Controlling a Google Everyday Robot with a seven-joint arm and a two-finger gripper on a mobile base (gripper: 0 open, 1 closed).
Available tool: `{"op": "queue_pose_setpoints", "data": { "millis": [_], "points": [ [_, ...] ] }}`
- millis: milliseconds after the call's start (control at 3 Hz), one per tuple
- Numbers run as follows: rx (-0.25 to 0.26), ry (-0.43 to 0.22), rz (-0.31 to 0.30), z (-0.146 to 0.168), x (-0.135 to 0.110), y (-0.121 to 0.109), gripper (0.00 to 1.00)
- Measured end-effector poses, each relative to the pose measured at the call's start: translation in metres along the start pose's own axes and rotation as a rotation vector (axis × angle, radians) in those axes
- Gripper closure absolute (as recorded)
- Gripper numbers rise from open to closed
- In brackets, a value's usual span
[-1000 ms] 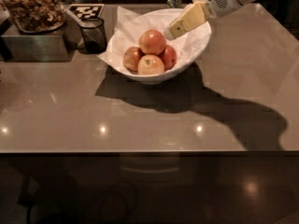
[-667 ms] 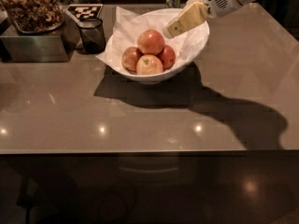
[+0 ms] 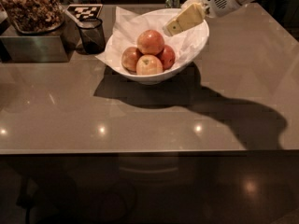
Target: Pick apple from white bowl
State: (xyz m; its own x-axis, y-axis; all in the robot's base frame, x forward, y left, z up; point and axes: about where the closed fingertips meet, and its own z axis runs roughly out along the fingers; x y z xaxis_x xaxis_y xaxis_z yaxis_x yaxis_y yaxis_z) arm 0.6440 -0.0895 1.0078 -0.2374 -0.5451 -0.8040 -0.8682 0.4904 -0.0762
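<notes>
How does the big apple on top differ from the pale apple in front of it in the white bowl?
The apple is larger and orange-red; the pale apple is smaller and yellow-pink. The apple sits on top of the pile; the pale apple lies lower, at the front. The gripper hovers just right of the apple, farther from the pale apple. Both lie in the white bowl.

Views: one. Position: raised, on the near side of the white bowl and set back from it. Facing: obliquely downward, across the bench toward its far edge. Range: middling; the bowl sits upper centre, with the bench's front edge below it. Hand: upper right, over the bowl's far-right rim.
</notes>
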Motion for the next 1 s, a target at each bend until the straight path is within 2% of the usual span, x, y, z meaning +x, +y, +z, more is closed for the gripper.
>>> {"op": "queue_pose_setpoints", "data": {
  "millis": [333,667,1000],
  "points": [
    [-0.054,0.012,-0.012,0.024,-0.003,0.001,0.25],
    [-0.112,0.02,-0.013,0.052,-0.002,-0.001,0.27],
    [-0.15,0.026,-0.028,0.075,-0.001,-0.005,0.26]
  ]
}}
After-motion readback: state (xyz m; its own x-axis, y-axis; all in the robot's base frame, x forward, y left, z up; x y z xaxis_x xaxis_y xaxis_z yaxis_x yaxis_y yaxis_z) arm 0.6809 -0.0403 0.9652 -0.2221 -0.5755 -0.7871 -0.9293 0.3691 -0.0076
